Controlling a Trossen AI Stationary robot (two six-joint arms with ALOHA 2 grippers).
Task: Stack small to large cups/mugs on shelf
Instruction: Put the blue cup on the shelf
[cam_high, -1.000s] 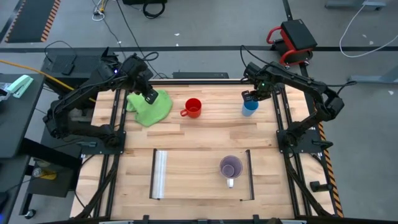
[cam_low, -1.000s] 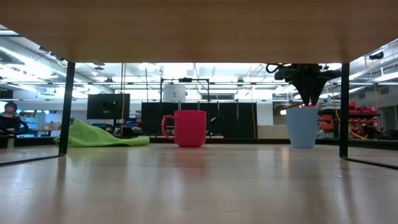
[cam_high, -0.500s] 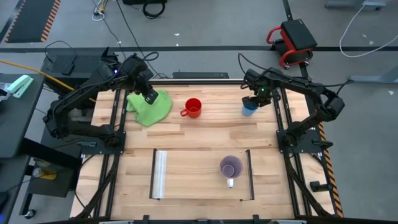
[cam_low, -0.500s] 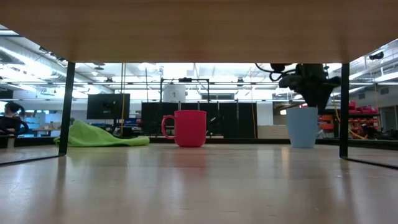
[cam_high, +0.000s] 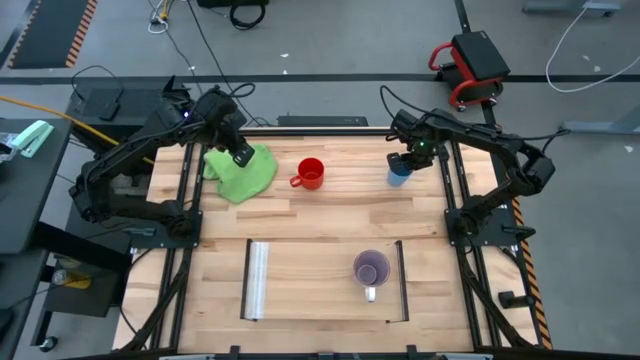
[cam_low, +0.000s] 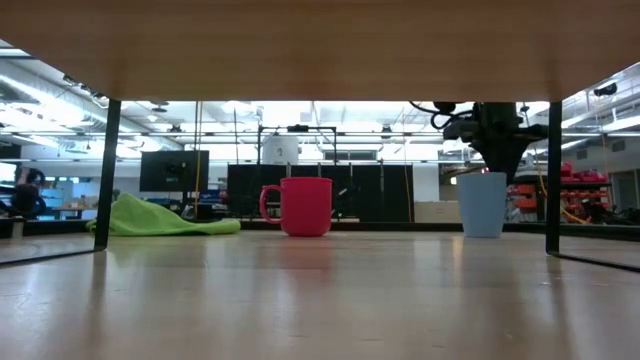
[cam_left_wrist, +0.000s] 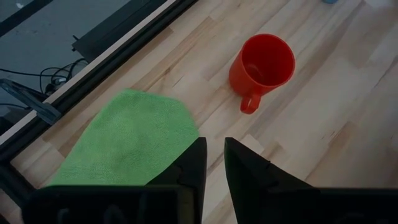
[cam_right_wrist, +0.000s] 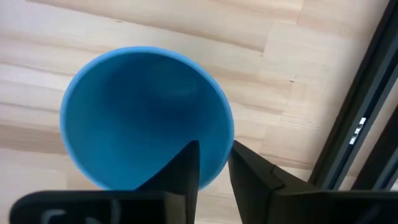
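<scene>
The light-blue cup (cam_high: 399, 176) stands on its base at the table's far right, and shows in the low view (cam_low: 482, 204). My right gripper (cam_right_wrist: 214, 149) is above it, closing on its rim. The red mug (cam_high: 311, 173) stands upright at the far middle. The translucent purple mug (cam_high: 371, 270) stands on the shelf (cam_high: 320, 285), near its dark bar. My left gripper (cam_left_wrist: 214, 146) is slightly open and empty above the edge of the green cloth (cam_high: 240, 170) at the far left. My right gripper has the light-blue cup's rim (cam_right_wrist: 225, 132) between its fingers, one finger inside the cup and one outside. The fingers come from above, pointing down, at the rim's far right side. The cup stands upright with its base on the table.
The green cloth lies rumpled beside the red mug. A black frame rail (cam_right_wrist: 360, 124) runs along the table's right edge close to the cup. The shelf's clear strip (cam_high: 257, 280) is at its left end. Bare tabletop (cam_high: 330, 215) lies between the far objects and the shelf.
My right gripper has turned above the light-blue cup and settled on its rim. The cup has slid a little toward the table's left edge, staying upright on the table.
</scene>
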